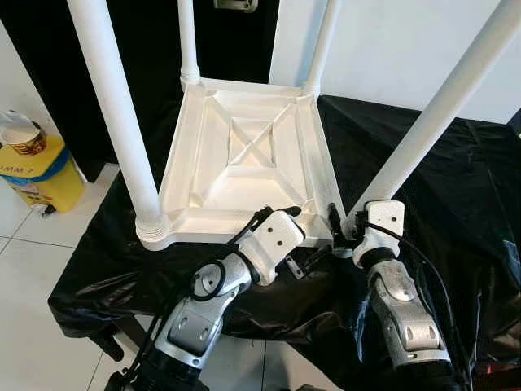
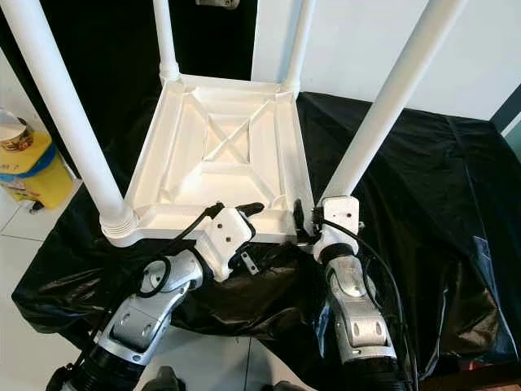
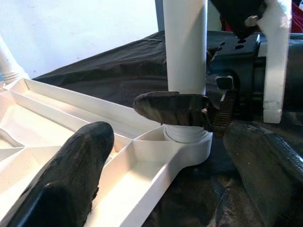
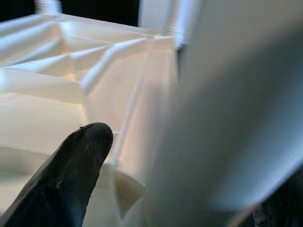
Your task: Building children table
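A white children's table (image 1: 195, 147) lies upside down on a black cloth (image 1: 464, 204), its four legs pointing up. My right gripper (image 1: 343, 228) is at the near right corner, open around the base of that corner's leg (image 1: 431, 122); in the left wrist view one of its fingers (image 3: 173, 110) lies across the leg just above the socket. My left gripper (image 1: 297, 238) is open at the near rim, just left of that corner, with its fingers (image 3: 71, 189) astride the rim. The near left leg (image 1: 122, 122) stands in its socket.
The cloth-covered surface ends close to my body, with tiled floor (image 1: 32, 309) below and to the left. A yellow container (image 1: 37, 167) stands on the floor at the left. A white wall (image 1: 407, 41) rises behind the table.
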`<state>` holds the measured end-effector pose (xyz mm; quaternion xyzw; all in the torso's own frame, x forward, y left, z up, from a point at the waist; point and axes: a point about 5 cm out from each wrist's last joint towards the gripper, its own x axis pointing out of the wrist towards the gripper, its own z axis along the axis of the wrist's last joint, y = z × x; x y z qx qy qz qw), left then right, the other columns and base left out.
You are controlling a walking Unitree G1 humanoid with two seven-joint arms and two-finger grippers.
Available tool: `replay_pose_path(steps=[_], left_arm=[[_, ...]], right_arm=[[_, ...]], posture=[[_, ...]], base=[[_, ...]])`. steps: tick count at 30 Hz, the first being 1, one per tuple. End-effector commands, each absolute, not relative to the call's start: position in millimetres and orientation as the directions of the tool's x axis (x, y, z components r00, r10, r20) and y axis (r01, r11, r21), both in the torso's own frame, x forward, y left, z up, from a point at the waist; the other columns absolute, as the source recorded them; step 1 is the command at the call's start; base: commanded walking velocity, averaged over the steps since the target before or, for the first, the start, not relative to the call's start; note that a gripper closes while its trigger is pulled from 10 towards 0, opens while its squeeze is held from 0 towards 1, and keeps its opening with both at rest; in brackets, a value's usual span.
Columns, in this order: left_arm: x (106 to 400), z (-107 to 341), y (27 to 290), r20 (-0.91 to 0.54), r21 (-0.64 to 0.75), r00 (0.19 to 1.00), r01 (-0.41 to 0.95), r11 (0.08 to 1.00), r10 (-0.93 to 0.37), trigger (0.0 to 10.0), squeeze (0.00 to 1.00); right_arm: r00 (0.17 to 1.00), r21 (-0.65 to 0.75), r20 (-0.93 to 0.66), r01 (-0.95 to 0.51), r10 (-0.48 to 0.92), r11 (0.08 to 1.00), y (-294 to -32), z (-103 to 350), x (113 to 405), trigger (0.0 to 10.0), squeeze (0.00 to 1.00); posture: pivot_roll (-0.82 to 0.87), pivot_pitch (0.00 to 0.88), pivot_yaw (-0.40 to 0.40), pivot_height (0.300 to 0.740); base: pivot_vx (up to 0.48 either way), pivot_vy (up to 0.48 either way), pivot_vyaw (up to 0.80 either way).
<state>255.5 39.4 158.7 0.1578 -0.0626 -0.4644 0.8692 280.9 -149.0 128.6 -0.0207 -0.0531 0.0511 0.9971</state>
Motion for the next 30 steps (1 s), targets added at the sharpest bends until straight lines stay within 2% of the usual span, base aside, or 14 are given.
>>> replay_pose_path(steps=[1,2,3,5,8,11,16,24,25,26,27,30], left_arm=[[256.1,160.4,38.9,-0.024,0.341,0.583,0.768,0.542,-0.812,10.0,0.0],[256.1,160.4,38.9,-0.024,0.341,0.583,0.768,0.542,-0.812,10.0,0.0],[256.7,160.5,39.0,-0.025,0.343,0.58,0.77,0.538,-0.814,10.0,0.0],[256.7,160.5,39.0,-0.025,0.343,0.58,0.77,0.538,-0.814,10.0,0.0],[258.1,161.7,38.0,-0.025,0.344,0.573,0.774,0.531,-0.819,10.0,0.0],[258.5,162.1,37.5,-0.024,0.344,0.571,0.775,0.529,-0.821,10.0,0.0],[259.1,162.5,36.9,-0.023,0.342,0.565,0.779,0.525,-0.824,10.0,0.0],[258.3,161.8,35.3,-0.028,0.339,0.552,0.79,0.511,-0.834,10.0,0.0],[258.0,161.7,35.0,-0.029,0.34,0.55,0.791,0.509,-0.835,10.0,0.0],[257.9,161.8,35.1,-0.029,0.339,0.548,0.792,0.507,-0.836,10.0,0.0],[257.6,161.7,35.3,-0.03,0.34,0.547,0.793,0.506,-0.837,10.0,0.0],[257.4,161.6,35.6,-0.031,0.34,0.546,0.793,0.505,-0.837,10.0,0.0]], right_arm=[[0.983,-0.052,0.118,-0.137,0.142,0.989,-155.4,130.1,277.6,10.0,0.0],[0.983,-0.052,0.118,-0.137,0.142,0.989,-155.4,130.1,277.6,10.0,0.0],[0.971,-0.058,0.127,-0.195,0.201,0.979,-158.5,132.4,277.5,10.0,0.0],[0.971,-0.058,0.127,-0.195,0.201,0.979,-158.5,132.4,277.5,10.0,0.0],[0.937,-0.083,0.132,-0.315,0.324,0.945,-163.7,136.1,277.8,10.0,0.0],[0.928,-0.086,0.128,-0.342,0.35,0.936,-165.0,136.5,278.0,10.0,0.0],[0.86,-0.133,0.089,-0.489,0.502,0.862,-170.7,136.4,282.3,10.0,0.0],[0.807,-0.17,0.03,-0.577,0.589,0.799,-174.4,132.2,296.7,10.0,0.0],[0.803,-0.168,0.023,-0.584,0.595,0.794,-174.4,130.7,298.7,8.7,0.0],[0.802,-0.168,0.018,-0.586,0.597,0.792,-174.4,129.6,300.2,8.7,0.0],[0.803,-0.166,0.01,-0.586,0.595,0.793,-174.9,127.2,301.3,1.6,0.0],[0.805,-0.164,0.004,-0.585,0.594,0.794,-175.2,125.7,301.8,1.6,0.0]], posture=[[0.14,0.055,-0.135,0.74],[0.14,0.055,-0.135,0.74],[0.14,0.057,-0.129,0.74],[0.14,0.057,-0.129,0.74],[0.12,0.062,-0.119,0.74],[0.12,0.062,-0.119,0.74],[0.11,0.067,-0.107,0.74],[0.1,0.068,-0.091,0.74],[0.1,0.068,-0.088,0.74],[0.1,0.067,-0.088,0.74],[0.1,0.069,-0.087,0.74],[0.1,0.069,-0.088,0.74]], base=[[0.0,0.0,0.0],[0.0,0.0,0.0],[0.0,0.0,0.0],[0.0,0.0,0.0],[0.0,0.0,0.0],[0.0,0.0,0.0],[0.0,0.0,0.0],[0.0,0.0,0.0],[0.0,0.0,0.0],[0.0,0.0,0.0],[0.0,0.0,0.0],[0.0,0.0,0.0]])
